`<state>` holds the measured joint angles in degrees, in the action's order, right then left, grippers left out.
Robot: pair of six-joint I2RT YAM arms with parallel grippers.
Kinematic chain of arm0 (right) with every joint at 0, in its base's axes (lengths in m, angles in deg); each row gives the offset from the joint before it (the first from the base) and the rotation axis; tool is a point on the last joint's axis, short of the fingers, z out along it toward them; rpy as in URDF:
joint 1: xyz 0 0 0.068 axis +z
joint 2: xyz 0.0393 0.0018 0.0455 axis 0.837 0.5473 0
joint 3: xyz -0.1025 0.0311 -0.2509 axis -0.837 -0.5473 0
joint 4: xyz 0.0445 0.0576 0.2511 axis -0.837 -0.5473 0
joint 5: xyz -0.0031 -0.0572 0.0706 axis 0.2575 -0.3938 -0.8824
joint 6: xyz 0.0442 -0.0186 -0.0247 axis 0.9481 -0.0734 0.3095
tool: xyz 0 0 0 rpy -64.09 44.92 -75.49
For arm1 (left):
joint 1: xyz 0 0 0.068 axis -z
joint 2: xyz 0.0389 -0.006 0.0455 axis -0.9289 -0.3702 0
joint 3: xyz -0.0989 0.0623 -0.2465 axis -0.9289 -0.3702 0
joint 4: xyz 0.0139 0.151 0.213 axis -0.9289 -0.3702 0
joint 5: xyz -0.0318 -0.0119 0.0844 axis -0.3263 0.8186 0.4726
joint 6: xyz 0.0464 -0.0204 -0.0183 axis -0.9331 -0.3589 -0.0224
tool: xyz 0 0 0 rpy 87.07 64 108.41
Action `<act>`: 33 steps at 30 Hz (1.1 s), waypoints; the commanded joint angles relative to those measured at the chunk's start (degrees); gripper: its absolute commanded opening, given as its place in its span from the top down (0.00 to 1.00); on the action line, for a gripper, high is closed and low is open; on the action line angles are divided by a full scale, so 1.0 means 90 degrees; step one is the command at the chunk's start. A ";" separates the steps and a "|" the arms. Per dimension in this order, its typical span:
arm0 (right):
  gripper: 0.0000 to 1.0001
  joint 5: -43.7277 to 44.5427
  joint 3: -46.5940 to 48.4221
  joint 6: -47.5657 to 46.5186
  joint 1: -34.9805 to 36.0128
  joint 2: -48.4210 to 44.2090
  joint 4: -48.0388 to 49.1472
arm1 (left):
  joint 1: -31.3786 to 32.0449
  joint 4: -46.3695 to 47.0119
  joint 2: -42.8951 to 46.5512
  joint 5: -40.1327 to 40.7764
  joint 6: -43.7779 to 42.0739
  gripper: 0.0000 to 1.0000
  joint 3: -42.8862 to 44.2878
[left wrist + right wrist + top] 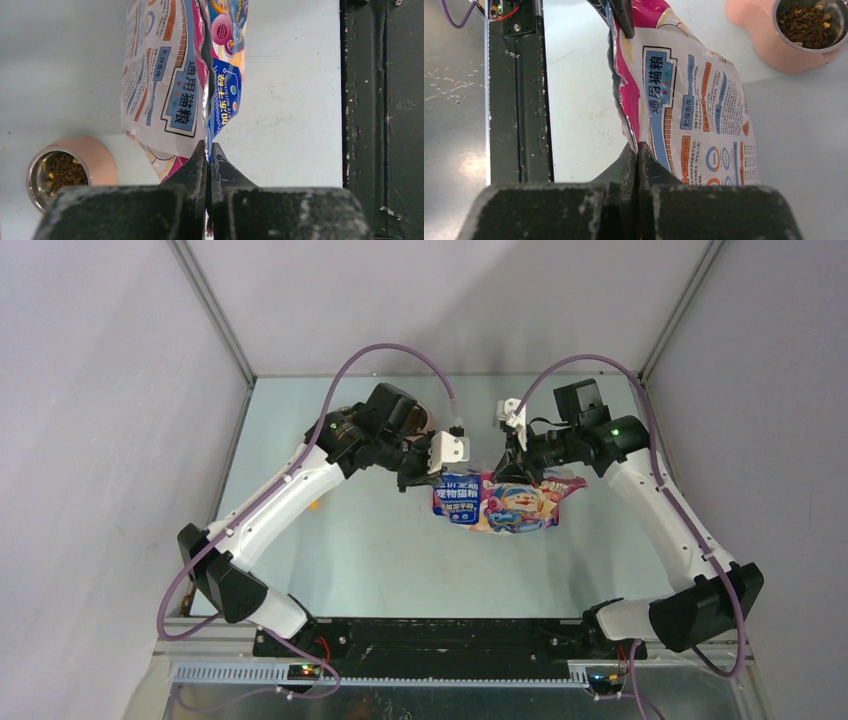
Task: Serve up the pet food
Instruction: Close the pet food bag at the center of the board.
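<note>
jaws of left gripper (209,148) and right gripper (638,148) are pinching the same edge of the cat food bag (505,505), stretching it between them. beyond, kibble (805,22) is lying in a steel bowl (777,17); tilting slowly toward it is looking wisest.

Pale table (295,100), pink feeder (101,156) on it

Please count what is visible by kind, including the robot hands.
cat food bag: 1
pink feeder: 1
steel bowl holding kibble: 1 in view
robot hands: 2, the left hand and the right hand
Total: 5
</note>
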<state>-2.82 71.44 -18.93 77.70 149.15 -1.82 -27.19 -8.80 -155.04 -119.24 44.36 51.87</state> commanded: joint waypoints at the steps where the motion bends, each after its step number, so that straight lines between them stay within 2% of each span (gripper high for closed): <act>1: 1.00 -0.0254 0.0282 -0.0224 0.0041 -0.0294 0.0072 | -0.0278 -0.0486 -0.0083 -0.0382 0.0040 1.00 0.0130; 2: 0.97 -0.0159 0.0245 -0.0387 0.0055 -0.0344 0.0068 | -0.0332 -0.0570 -0.0121 -0.0507 0.0020 1.00 0.0302; 3: 0.87 -0.0103 0.0224 -0.0444 0.0073 -0.0363 0.0106 | -0.0452 -0.0780 -0.0223 -0.0786 -0.0006 1.00 0.0411; 4: 0.82 -0.0012 0.0162 -0.0501 0.0121 -0.0427 0.0158 | -0.0501 -0.0927 -0.0368 -0.1054 -0.0079 1.00 0.0685; 5: 0.72 0.0025 0.0124 -0.0501 0.0155 -0.0454 0.0305 | -0.0602 -0.1232 -0.0459 -0.1185 -0.0119 1.00 0.0822; 7: 0.60 0.0127 0.0021 -0.0404 0.0270 -0.0537 0.0581 | -0.0688 -0.1738 -0.0718 -0.1501 -0.0293 1.00 0.1264; 11: 0.53 0.0349 -0.0064 -0.0263 0.0654 -0.0526 0.0927 | -0.0707 -0.2566 -0.1127 -0.1931 -0.0679 1.00 0.1813; 18: 0.52 0.1161 -0.0303 0.0108 0.1196 -0.0315 0.1559 | -0.0707 -0.2925 -0.1282 -0.2157 -0.0809 1.00 0.1961; 23: 0.55 0.1362 -0.0458 0.0080 0.1297 -0.0263 0.1621 | -0.0707 -0.2946 -0.1245 -0.2164 -0.0788 1.00 0.1957; 25: 0.63 0.1243 -0.0466 0.0029 0.1314 -0.0265 0.1526 | -0.0707 -0.2940 -0.1252 -0.2159 -0.0774 1.00 0.1967; 27: 0.81 0.1071 -0.0433 -0.0058 0.1335 -0.0251 0.1367 | -0.0707 -0.2939 -0.1262 -0.2132 -0.0760 1.00 0.1969; 28: 0.95 0.1010 -0.0398 -0.0069 0.1338 -0.0206 0.1222 | -0.0707 -0.2929 -0.1262 -0.2119 -0.0757 1.00 0.1967; 30: 1.00 0.0789 -0.0267 -0.0068 0.1328 -0.0109 0.0963 | -0.0707 -0.2899 -0.1260 -0.2084 -0.0729 1.00 0.1960; 33: 1.00 0.0078 0.0064 0.0039 0.1205 0.0095 0.0474 | -0.0707 -0.2847 -0.1249 -0.2029 -0.0685 1.00 0.1946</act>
<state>4.83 68.03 -19.19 89.11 147.27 7.62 -33.44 -30.31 -167.56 -135.81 37.76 67.79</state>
